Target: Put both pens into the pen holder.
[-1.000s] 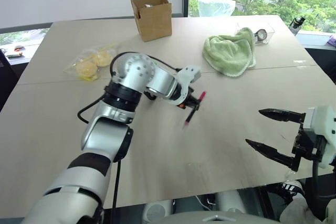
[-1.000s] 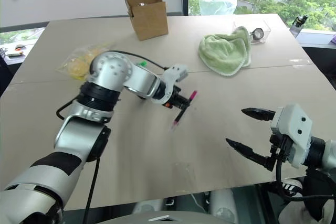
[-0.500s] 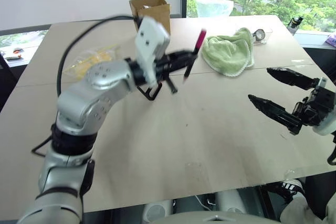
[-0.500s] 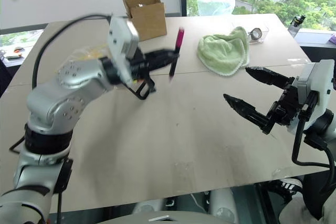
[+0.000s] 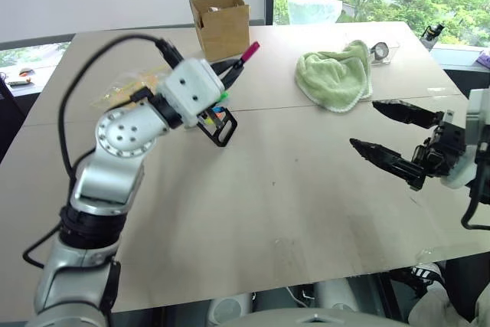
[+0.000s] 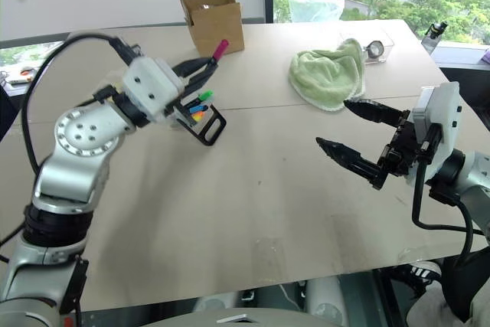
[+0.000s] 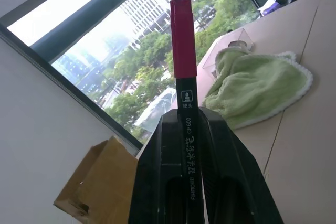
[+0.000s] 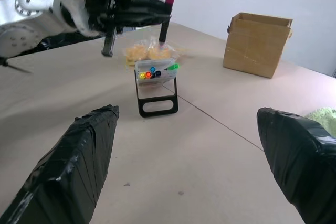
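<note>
The pink-capped pen [image 5: 243, 57], pinched in the left gripper [image 5: 230, 67], has been lifted off the desk [image 5: 306, 189] and carried above the pen holder [image 5: 218, 122], towards the desk's far edge; insertion seems next. The right gripper [image 6: 360, 135] hangs with jaws spread.

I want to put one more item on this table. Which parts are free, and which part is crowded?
Free: the wide near half of the table, between the pen holder and the near edge. Also bare between holder and green towel. Crowded: the far left, with snack bag, cardboard box and holder together.
</note>
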Controlling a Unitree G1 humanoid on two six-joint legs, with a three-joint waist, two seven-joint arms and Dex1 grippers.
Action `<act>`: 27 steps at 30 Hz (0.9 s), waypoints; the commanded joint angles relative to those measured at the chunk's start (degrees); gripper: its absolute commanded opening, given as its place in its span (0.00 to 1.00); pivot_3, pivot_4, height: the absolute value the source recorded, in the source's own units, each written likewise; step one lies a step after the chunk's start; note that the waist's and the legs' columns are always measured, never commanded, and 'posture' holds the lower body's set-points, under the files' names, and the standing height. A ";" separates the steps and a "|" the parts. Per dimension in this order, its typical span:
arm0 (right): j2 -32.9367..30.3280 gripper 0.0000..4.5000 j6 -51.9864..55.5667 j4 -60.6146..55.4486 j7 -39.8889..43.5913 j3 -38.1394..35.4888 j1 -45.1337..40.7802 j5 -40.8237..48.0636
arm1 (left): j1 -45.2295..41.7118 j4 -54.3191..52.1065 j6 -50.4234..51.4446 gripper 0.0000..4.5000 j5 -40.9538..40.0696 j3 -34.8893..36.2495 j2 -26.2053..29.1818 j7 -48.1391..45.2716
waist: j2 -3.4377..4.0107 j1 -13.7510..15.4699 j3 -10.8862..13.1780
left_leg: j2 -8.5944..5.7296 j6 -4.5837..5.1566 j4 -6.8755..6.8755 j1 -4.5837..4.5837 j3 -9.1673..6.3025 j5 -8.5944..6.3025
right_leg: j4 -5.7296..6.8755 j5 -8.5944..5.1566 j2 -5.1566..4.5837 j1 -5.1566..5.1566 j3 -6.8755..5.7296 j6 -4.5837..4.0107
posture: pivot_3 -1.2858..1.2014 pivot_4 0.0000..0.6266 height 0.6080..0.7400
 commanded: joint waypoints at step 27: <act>-4.59 1.00 -1.24 -0.79 5.73 -3.38 5.81 -5.17 | 5.92 -0.41 -0.49 1.00 -11.38 6.43 -4.31 -4.12 | 0.00 -0.04 0.00 | 0.03 0.05 0.00 0.02 -0.05 -0.03 | 0.03 0.05 -0.10 0.02 -0.30 0.10 | 0.52 0.24 1.00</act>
